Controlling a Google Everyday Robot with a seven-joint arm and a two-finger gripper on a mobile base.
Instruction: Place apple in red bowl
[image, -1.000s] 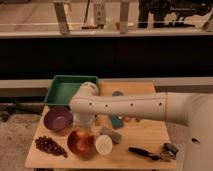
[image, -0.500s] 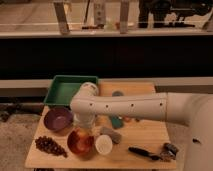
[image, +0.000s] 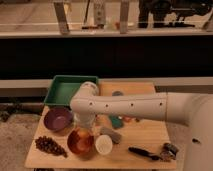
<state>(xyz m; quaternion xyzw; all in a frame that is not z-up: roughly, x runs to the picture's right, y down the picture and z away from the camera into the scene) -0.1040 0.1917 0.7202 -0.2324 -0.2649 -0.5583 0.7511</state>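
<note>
1. We count one cluster of dark grapes (image: 49, 146) at the table's (image: 145, 142) front left.
2. Two bowls: one purple bowl (image: 57, 119), and one red bowl (image: 80, 141) just right of it, nearer the front.
3. One green tray (image: 62, 90) behind them.
4. The gripper (image: 84, 123) hangs directly over the red bowl; jaw state: we cannot tell. Apple not discernible.
5. One white cup (image: 103, 144) beside the red bowl.
6. One black tool (image: 143, 152) at front right.

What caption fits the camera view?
Gripper hangs above round orange-red plastic bowl, beside purple bowl on wooden table.
</note>
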